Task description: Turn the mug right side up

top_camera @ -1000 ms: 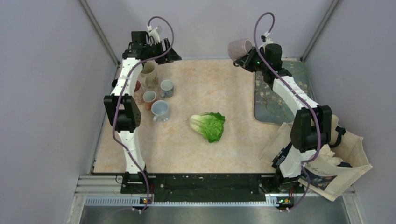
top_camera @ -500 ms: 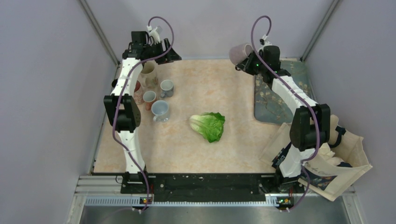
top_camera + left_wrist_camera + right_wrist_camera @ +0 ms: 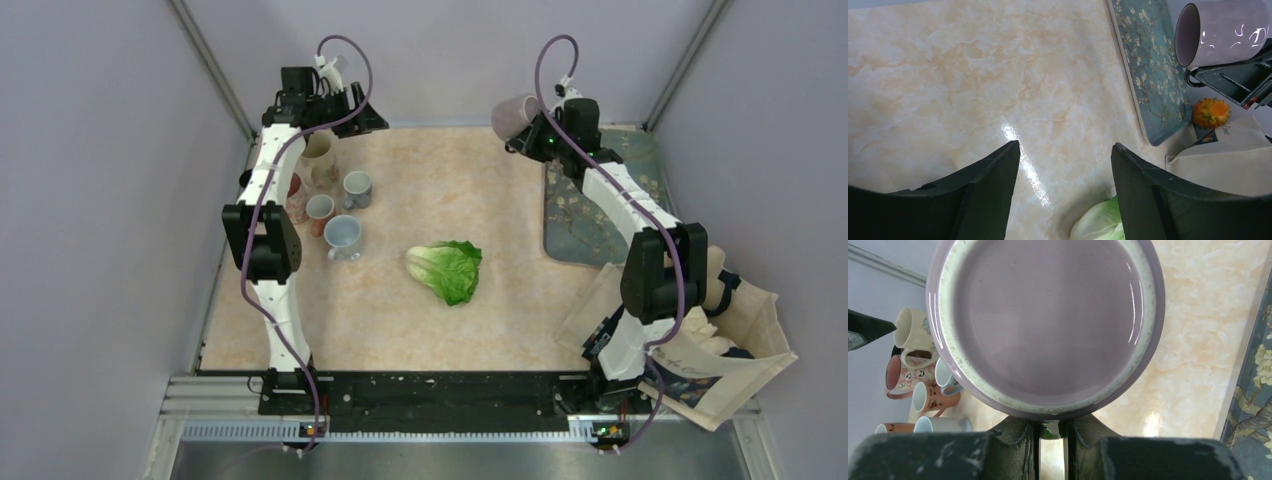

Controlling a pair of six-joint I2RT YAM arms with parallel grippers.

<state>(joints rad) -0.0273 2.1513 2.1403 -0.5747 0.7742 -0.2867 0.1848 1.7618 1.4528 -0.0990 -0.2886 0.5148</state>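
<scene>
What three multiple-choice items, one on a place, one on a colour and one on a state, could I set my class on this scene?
1. Where does the lettuce lie? A at the far left corner of the table; B near its middle; C at its far right corner.
2. What colour is the mug in the right gripper? A green; B orange; C pale purple.
3. How is the left gripper? A open and empty; B shut on the mug; C shut on the lettuce.

Key: 1 B, the top view shows it mid-table. 2 C, both wrist views show pale purple. 3 A, its jaws stand apart with nothing gripped between them.
</scene>
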